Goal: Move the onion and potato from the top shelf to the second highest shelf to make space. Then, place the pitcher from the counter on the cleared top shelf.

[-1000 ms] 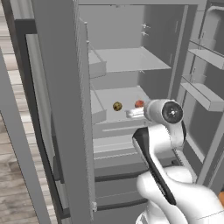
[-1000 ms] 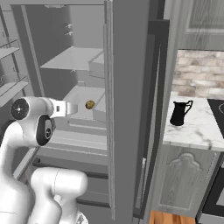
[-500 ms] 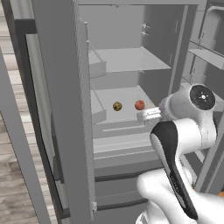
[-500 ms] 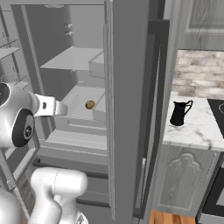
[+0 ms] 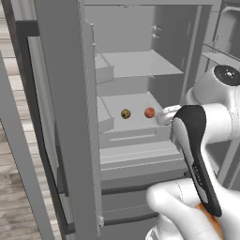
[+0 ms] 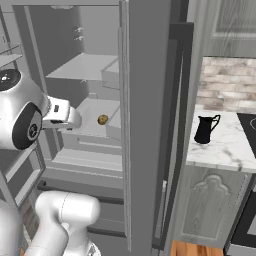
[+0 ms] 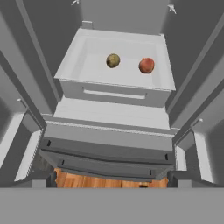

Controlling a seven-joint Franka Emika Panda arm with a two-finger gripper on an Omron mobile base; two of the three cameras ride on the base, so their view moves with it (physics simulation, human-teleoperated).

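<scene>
Glossy white rounded arm point(image 5: 206, 117) with dark joint caps and black panel.

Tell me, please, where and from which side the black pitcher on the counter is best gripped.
Grip the pitcher by its upright body, just below the rim, coming level from the counter's front edge. Its loop handle juts to one side near the top and the wall stands behind it, so the front looks clearest for the fingers.

Arm reaching forward, jaws open
The gripper point(image 5: 165, 115) is pointing far into the scene, its 2 fingers standing wide, holding nothing.
</scene>
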